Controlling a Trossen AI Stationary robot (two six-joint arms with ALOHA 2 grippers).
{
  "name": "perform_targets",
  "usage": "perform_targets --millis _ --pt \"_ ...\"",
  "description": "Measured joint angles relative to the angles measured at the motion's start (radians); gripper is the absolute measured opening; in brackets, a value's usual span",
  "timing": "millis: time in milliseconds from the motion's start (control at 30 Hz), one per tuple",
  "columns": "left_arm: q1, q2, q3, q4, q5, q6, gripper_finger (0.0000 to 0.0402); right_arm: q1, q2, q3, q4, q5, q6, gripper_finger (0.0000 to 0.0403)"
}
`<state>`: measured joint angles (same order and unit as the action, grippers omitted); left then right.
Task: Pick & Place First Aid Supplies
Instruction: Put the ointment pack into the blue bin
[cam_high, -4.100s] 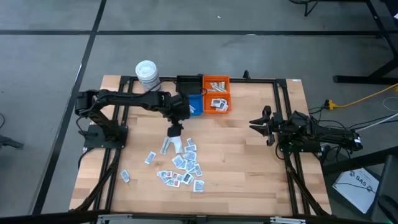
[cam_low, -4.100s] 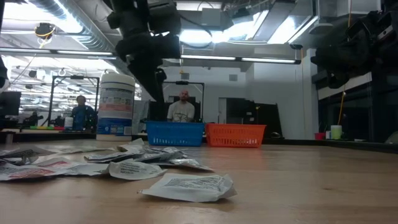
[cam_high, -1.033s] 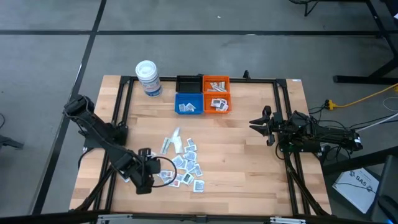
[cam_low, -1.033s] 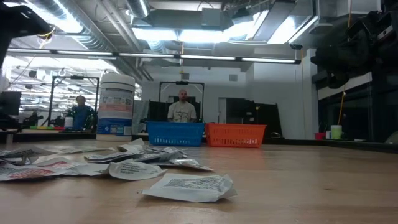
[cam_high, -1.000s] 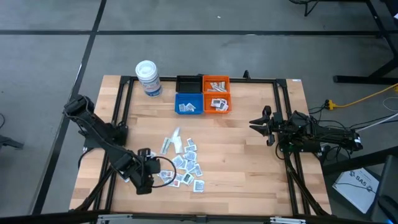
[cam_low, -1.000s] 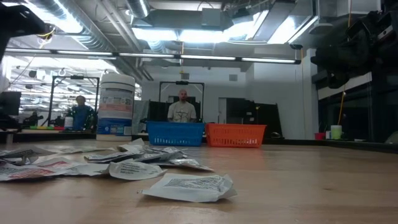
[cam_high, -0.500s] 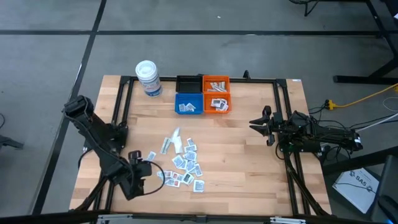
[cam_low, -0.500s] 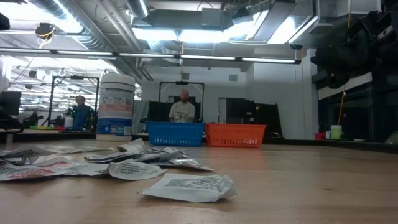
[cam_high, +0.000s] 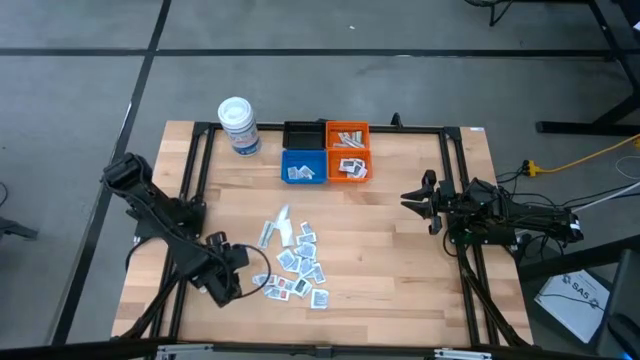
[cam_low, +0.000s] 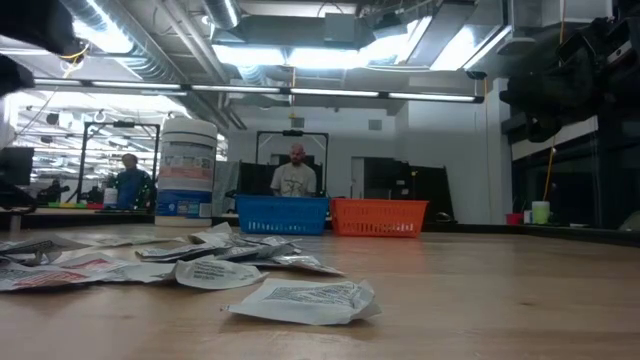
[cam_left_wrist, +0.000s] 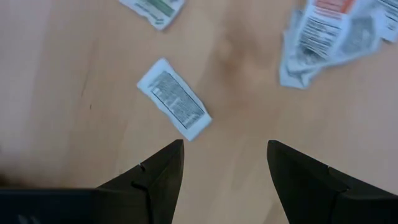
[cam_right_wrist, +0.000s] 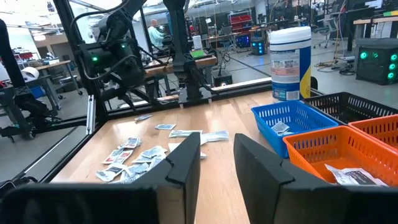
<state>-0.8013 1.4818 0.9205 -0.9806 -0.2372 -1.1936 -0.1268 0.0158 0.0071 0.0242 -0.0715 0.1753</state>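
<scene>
Sachets (cam_high: 297, 262): loose heap at counter (cam_high: 400, 250) centre, strays toward eight o'clock.
Nearest sachet (cam_left_wrist: 173, 107): lies flat, alone, just ahead of left hand (cam_left_wrist: 224, 165).
Left hand: hovers at heap's eight o'clock, fingers wide, empty.
Right hand (cam_high: 418, 200): waits at three o'clock, fingers partly apart, empty.
Handling: looks light, thin, floppy, likely slippery; pinch across short edges.
Bins: blue bin (cam_high: 303, 167), orange bin (cam_high: 348, 165) at twelve o'clock.

Only readable text was "SAS" on a white sheet (cam_high: 580, 290) lying on the floor at the bench's right corner, high view. Print on the sachets (cam_left_wrist: 173, 99) and the white tub's label (cam_low: 186, 168) showed as lines but was too small to read.
</scene>
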Motion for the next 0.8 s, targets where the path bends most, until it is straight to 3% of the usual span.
perform_targets --millis 400,800 --pt "0.187 0.000 -0.015 -0.014 0.104 -0.050 0.0223 0.000 0.000 0.000 0.000 0.000 0.000 0.0100" --pt "0.222 0.056 -0.015 -0.044 0.121 -0.033 0.0223 0.000 0.000 0.000 0.000 0.000 0.000 0.0100"
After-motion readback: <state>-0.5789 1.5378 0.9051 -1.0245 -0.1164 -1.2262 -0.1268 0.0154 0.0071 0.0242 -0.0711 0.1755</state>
